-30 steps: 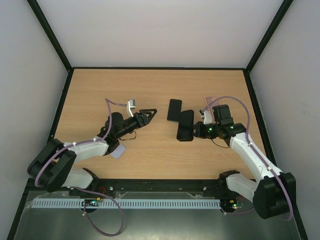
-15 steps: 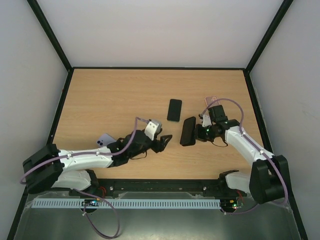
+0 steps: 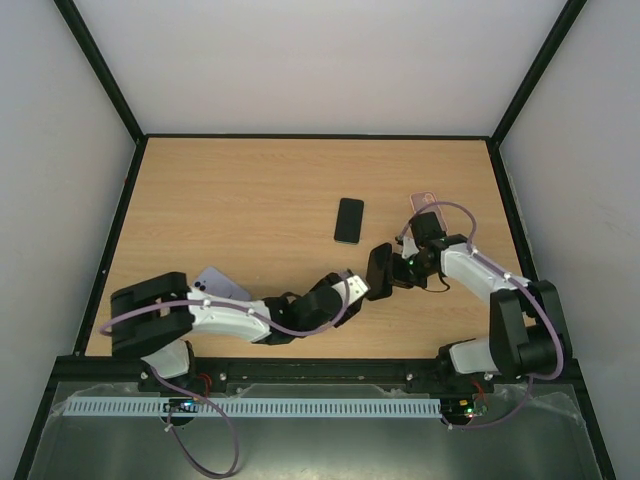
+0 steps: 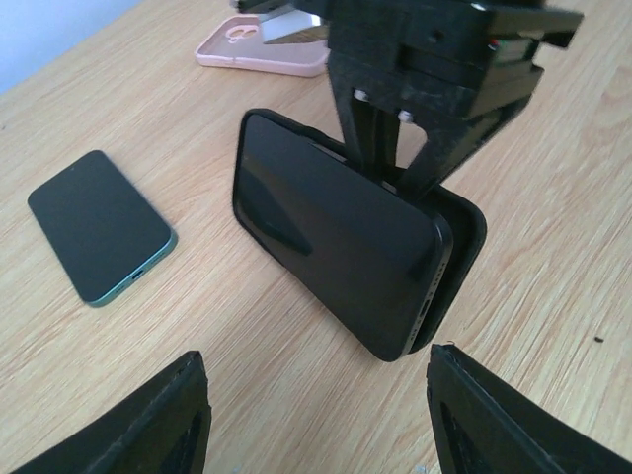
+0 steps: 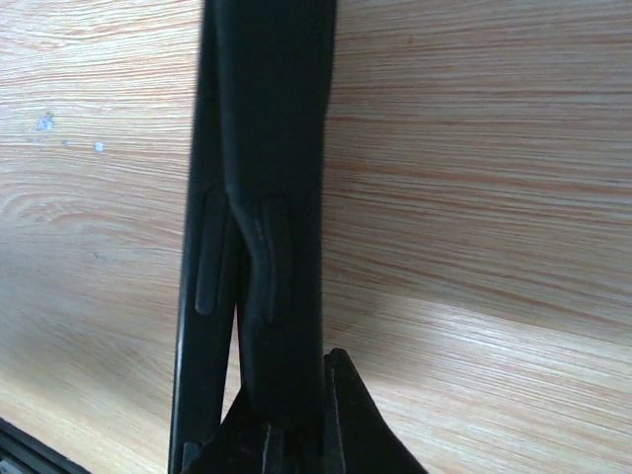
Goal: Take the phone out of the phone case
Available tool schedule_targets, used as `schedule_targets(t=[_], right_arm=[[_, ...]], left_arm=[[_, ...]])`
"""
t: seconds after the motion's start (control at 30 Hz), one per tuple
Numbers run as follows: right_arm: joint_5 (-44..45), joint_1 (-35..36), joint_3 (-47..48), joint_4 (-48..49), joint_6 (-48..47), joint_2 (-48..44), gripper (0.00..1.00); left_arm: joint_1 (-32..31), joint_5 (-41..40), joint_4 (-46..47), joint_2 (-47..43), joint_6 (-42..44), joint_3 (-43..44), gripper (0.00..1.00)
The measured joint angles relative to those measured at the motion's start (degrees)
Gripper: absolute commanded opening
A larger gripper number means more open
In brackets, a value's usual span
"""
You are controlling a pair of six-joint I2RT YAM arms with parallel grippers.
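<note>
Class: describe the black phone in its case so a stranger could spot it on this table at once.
On the wooden table, look just right of centre, where the right gripper is clamped. The black phone it holds stands tilted on edge in a black case. The green-edged phone and the pink case nearby lie flat.

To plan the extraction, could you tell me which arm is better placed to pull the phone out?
Left. The left gripper is open facing the phone, while the right gripper is shut on the case, propping it on edge.
</note>
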Motion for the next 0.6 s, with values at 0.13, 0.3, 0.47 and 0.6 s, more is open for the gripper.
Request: schedule_targets(t=[0.13,0.3,0.47,0.6], right_arm=[[0.48,-0.15,0.11,0.07,-0.44,1.6,0.02],[0.63,-0.26,0.61,0.02,-0.68,2.58,0.02],[0.55,-0.26,0.96,0.04,-0.68,2.99,0.02],[0.5,-0.24,0.96,0.07,-0.68,2.99,0.02]], left_arm=[[-1.31,-2.71,0.09,4.76,3.93,2.56,0.57],[-2.16,-4.87,0.07,9.73,8.0,6.43,0.57],[-3.15,-5.64,0.09,12.17,10.75,8.2,0.56],[-3.91,-7.74,0.04,14.69,12.24,10.23,0.51]])
